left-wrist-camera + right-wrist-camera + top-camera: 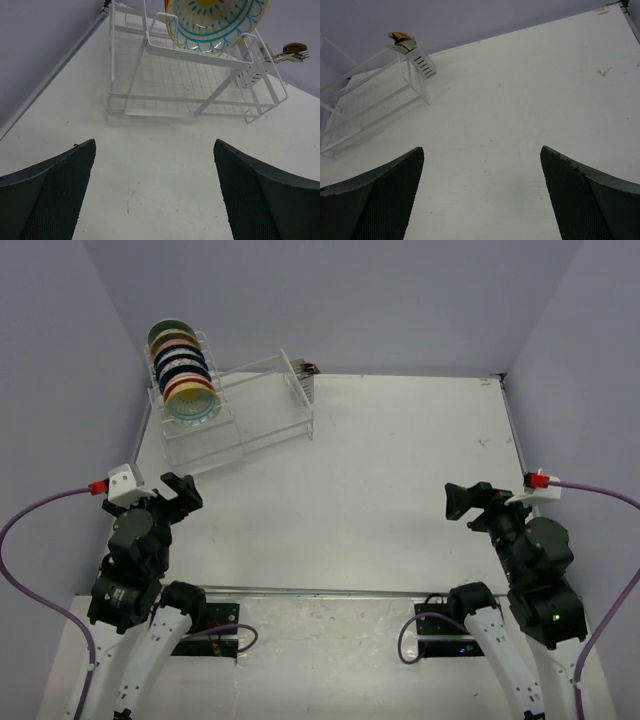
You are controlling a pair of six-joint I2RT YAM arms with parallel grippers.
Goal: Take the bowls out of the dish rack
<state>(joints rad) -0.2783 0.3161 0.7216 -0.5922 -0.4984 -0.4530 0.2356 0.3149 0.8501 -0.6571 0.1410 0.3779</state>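
Observation:
Several patterned bowls [183,372] stand on edge in a row in the tall tier of the white dish rack [262,405] at the table's far left. The frontmost bowl [216,21], yellow with a teal pattern, fills the top of the left wrist view above the rack's lower tier [175,82]. My left gripper [184,492] hangs open near the table's front left, well short of the rack, nothing between its fingers. My right gripper [458,502] is open at the front right over bare table. The right wrist view catches only the rack's right end [375,102].
A small slotted holder [419,61] with a brown-and-gold item in it hangs on the rack's right end. Purple walls close in the white table [400,470] on the left, back and right.

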